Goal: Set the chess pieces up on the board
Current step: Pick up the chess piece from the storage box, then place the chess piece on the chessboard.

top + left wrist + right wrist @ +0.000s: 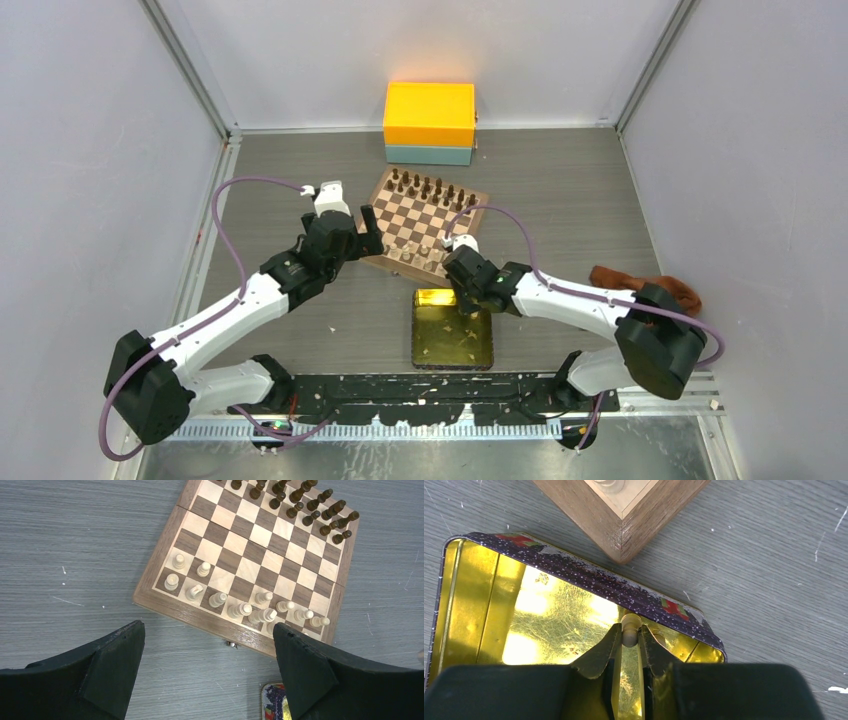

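Jaws of the left gripper stand spread wide just beside the board. Those of the right gripper pinch one cream piece inside the gold tin tray, against its wall. You should lift straight up, clearing that wall before swinging boardward. The piece is tiny, pale, round-topped.
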You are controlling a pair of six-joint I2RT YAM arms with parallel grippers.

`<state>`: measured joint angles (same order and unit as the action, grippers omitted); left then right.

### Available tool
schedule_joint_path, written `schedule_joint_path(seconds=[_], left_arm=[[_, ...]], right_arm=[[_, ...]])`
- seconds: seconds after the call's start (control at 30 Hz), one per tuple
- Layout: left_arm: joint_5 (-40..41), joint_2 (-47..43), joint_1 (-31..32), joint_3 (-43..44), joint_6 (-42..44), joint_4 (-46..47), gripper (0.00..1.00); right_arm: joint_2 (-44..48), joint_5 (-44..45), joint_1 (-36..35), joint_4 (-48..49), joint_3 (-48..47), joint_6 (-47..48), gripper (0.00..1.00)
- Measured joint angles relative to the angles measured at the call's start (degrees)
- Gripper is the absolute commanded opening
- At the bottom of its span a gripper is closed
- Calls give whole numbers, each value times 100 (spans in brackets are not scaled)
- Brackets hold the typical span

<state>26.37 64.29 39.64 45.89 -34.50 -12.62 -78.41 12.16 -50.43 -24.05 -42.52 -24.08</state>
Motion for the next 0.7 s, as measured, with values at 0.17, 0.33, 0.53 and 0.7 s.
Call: schedule_joint_path(seconds=[0.17, 0.33, 0.53, 0.7], left_arm=[[0, 0, 0, 0, 0, 0, 100], [2, -2, 0, 0, 0, -2, 100], [4, -31, 0, 0, 0, -7, 100], [13, -166, 0, 0, 0, -24, 100]], right_arm=[[127, 59, 0, -116, -66, 24, 3], [273, 68, 0, -317, -278, 46, 3], [424, 72, 0, -684, -898, 155, 1], [319, 179, 11, -951, -1661, 378, 1]])
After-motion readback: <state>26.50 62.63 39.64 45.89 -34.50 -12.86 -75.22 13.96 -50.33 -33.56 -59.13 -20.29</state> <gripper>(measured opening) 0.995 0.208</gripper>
